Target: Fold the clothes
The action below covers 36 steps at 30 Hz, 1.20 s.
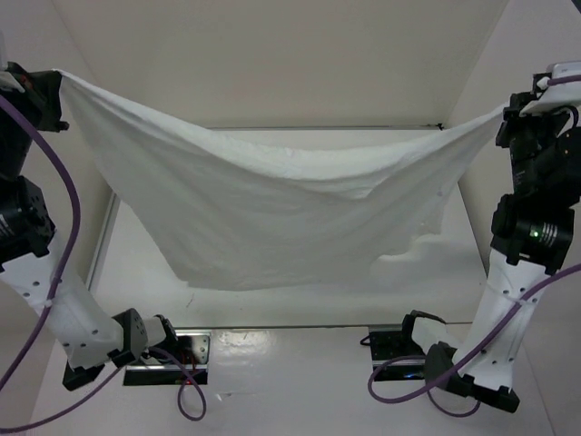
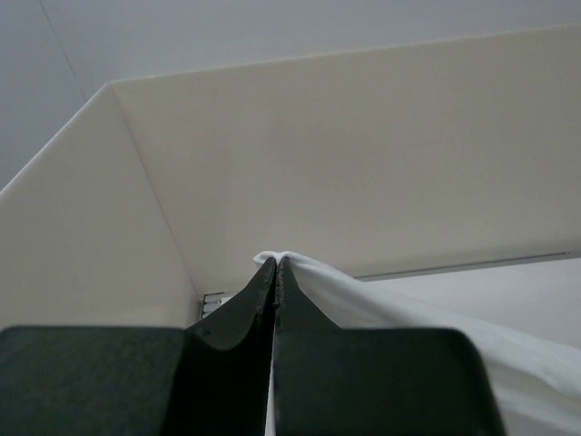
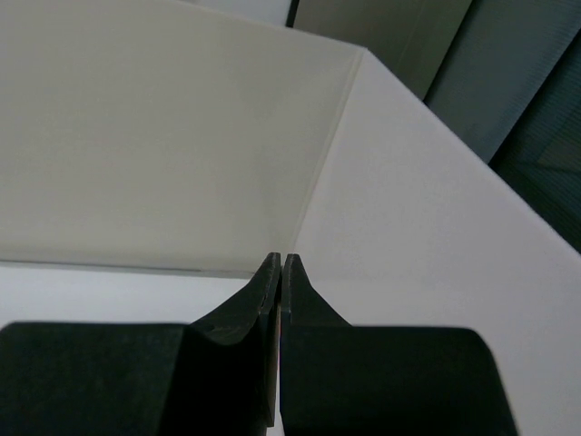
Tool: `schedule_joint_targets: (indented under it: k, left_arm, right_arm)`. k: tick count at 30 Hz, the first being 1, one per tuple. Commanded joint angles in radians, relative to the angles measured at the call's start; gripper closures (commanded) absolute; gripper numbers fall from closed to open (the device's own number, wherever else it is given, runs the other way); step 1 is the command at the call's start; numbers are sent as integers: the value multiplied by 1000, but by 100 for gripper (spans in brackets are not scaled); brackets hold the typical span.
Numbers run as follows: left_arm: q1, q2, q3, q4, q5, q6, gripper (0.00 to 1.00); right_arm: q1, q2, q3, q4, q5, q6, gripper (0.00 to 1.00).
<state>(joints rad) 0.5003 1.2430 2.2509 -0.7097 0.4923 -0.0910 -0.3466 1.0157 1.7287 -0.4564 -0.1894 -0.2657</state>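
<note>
Hanging in the air between both arms: the white shirt (image 1: 272,218), spread wide as a sagging sheet. Left fingers (image 1: 45,94) are raised high at the far left, pinched on one upper corner of the cloth. Right fingers (image 1: 513,113) are raised high at the far right; the opposite upper corner runs up to them, pulled to a narrow point. The top edge dips in a shallow curve from each corner toward the middle. The lower edge hangs over the bench (image 1: 300,363); I cannot tell from above whether it touches the surface. The lower right part of the hem is ragged and bunched, and sits higher than the left part. The fabric is wrinkled, with creases fanning out from the two held corners.

Left wrist view: left fingers (image 2: 245,313) are pressed together. A small fold of shirt (image 2: 436,336) pokes out at the tips, and the rest trails away to the lower right. The back wall (image 2: 363,163) is behind.

Right wrist view: right fingers (image 3: 309,313) are closed tight, with no gap between them. The cloth is hidden from this camera, so the grip on that side reads from the top view only.
</note>
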Motion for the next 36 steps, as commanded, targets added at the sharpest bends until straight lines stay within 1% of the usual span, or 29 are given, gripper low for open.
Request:
schedule_joint_targets:
  k: [1,2,4,5,7,8,9,11,15,18,23,28,36]
  left_arm:
    - [7,100,82,-10,-31,-39,100]
    - [7,155,166,-51,-31,-39,100]
    - [7,217,267,-101,-21,-39,100]
    - [7,284,383,-156,-12,-39,100]
    - [7,358,523,-223,-12,-39,100]
    - [7,440,608,-291,-12,-39,100]
    - [7,455,680,-292,-12,-39,100]
    - [7,443,641,-271,-23,-39,100]
    - [7,457,664,-289,9,-39,100]
    - [7,426,664,-289,34,-39,100]
    - [7,351,664,-280,34,-58,100]
    - [7,271,632,-280,43,-58,100]
    - [7,167,584,-307,22,-58,100]
  right_arm:
    - [4,69,46,48,47,3,100]
    - [4,93,63,48,56,3,100]
    - [4,115,77,48,67,3,100]
    - [4,125,91,48,67,3,100]
    - [4,141,101,48,76,3,100]
    - [4,153,101,48,76,3,100]
    - [4,164,114,48,85,3,100]
    - [4,173,126,48,85,3,100]
    - [4,159,135,48,85,3,100]
    - [4,130,135,48,85,3,100]
    - [4,84,135,38,85,-6,100]
    - [4,18,75,47,94,-17,100]
    - [4,-135,-69,122,154,-27,100]
